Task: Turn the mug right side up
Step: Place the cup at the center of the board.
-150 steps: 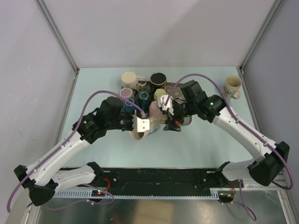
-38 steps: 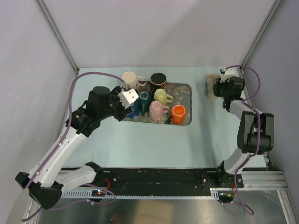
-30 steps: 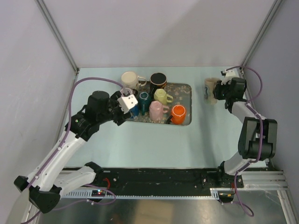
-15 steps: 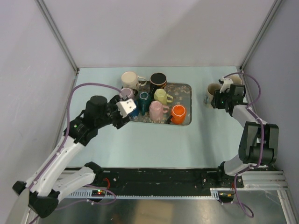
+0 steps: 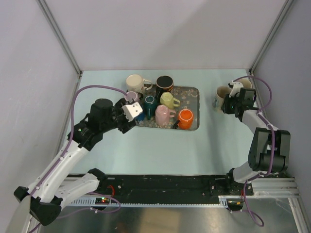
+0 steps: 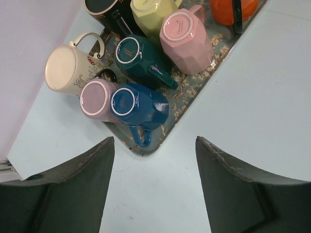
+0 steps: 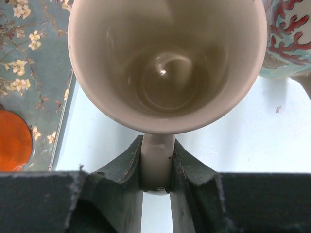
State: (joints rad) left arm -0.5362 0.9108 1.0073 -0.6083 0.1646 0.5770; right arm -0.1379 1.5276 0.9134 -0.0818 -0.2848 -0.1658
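Right tool (image 7: 156,180) grips the handle of the cream ceramic mug (image 7: 165,73), mouth up, right of the floral tray (image 5: 192,92); I should seat its base flat on the bench (image 5: 218,141) before releasing. Left tool (image 6: 151,145) spread, empty.

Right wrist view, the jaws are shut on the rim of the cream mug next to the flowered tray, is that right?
Not quite: the right gripper has its jaws shut on the handle of the cream mug, not its rim, as the right wrist view shows. The mug is next to the flowered tray.
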